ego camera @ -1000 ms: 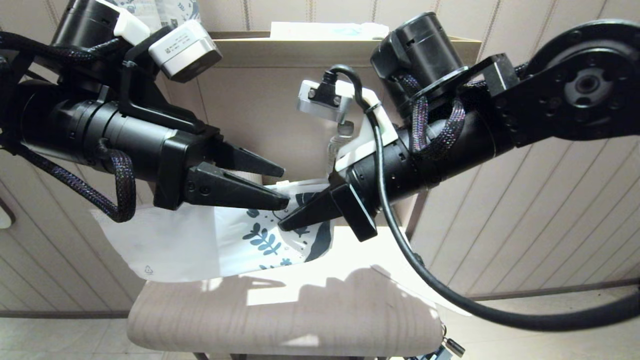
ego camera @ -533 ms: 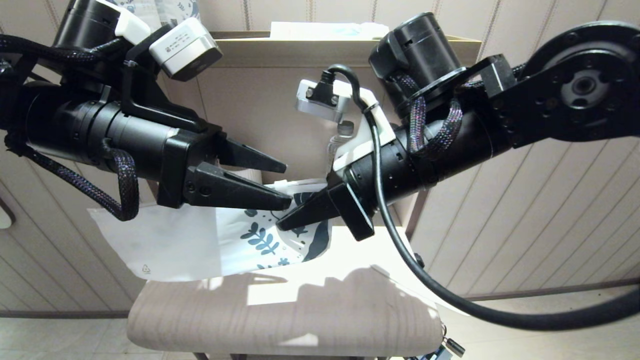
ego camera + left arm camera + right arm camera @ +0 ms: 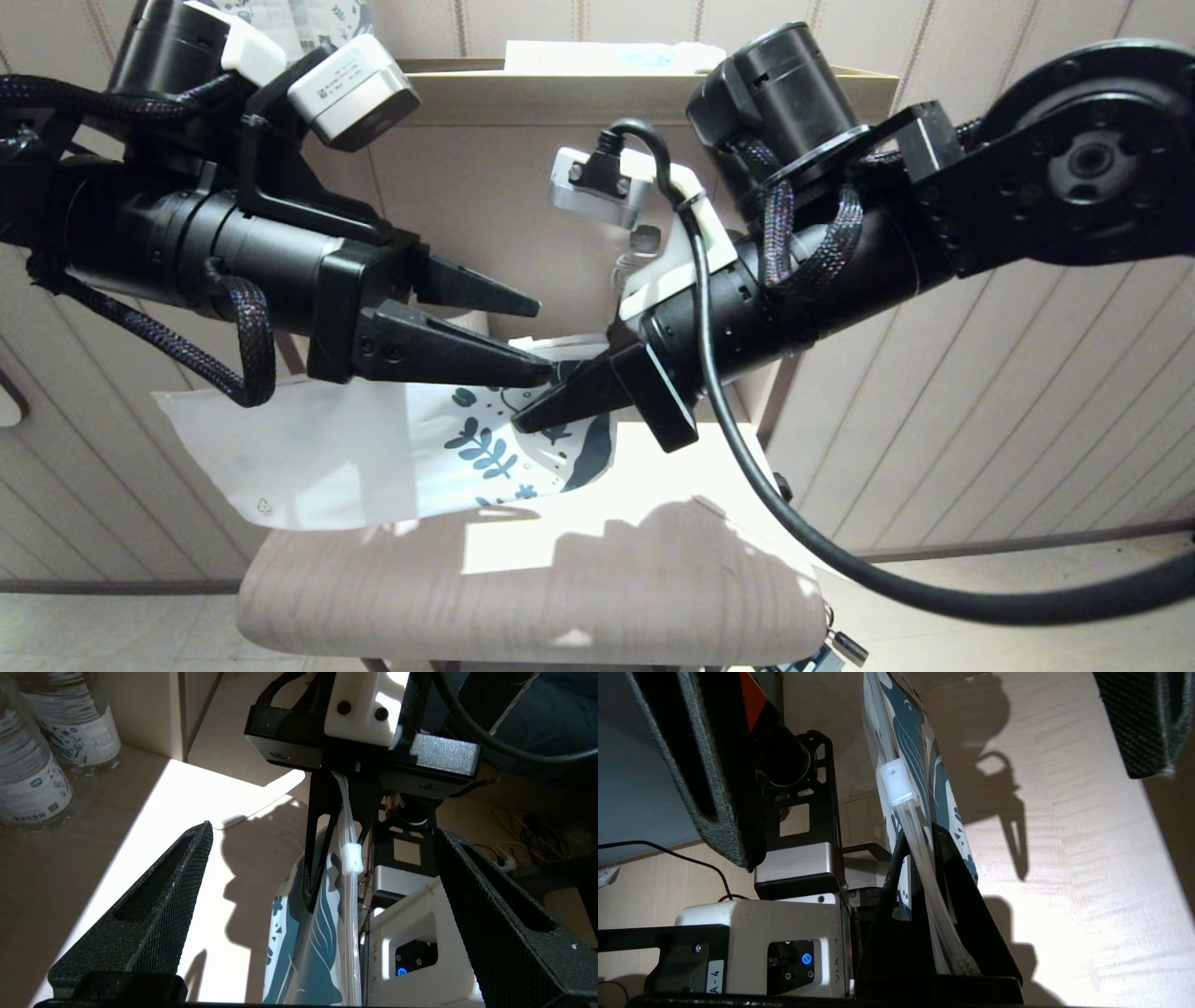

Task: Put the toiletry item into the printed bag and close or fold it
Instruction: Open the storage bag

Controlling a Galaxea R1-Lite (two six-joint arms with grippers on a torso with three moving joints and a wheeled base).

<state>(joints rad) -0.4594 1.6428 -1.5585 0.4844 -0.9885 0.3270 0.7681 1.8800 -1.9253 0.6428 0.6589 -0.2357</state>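
Observation:
The printed bag (image 3: pixel 327 457), white with teal leaf print, hangs in the air over the table. My right gripper (image 3: pixel 523 422) is shut on its printed end. In the right wrist view the right gripper (image 3: pixel 920 833) pinches the clear strip of the bag (image 3: pixel 915 742) just below the white slider (image 3: pixel 894 784). My left gripper (image 3: pixel 537 341) is open beside it. In the left wrist view the bag (image 3: pixel 303 952) and slider (image 3: pixel 351 858) stand between the left gripper's (image 3: pixel 323 830) spread fingers and touch neither. The toiletry item is hidden.
A wood-grain tabletop lies below the bag. Behind it stands a wooden shelf unit (image 3: pixel 485 93) with a flat packet (image 3: pixel 607 56) on top. Two labelled bottles (image 3: pixel 32 765) stand on the sunlit wooden surface (image 3: pixel 140 826).
My left gripper has opened wider and shifted slightly right. The bag's free white end has sagged a little lower and further left. The right gripper keeps its hold.

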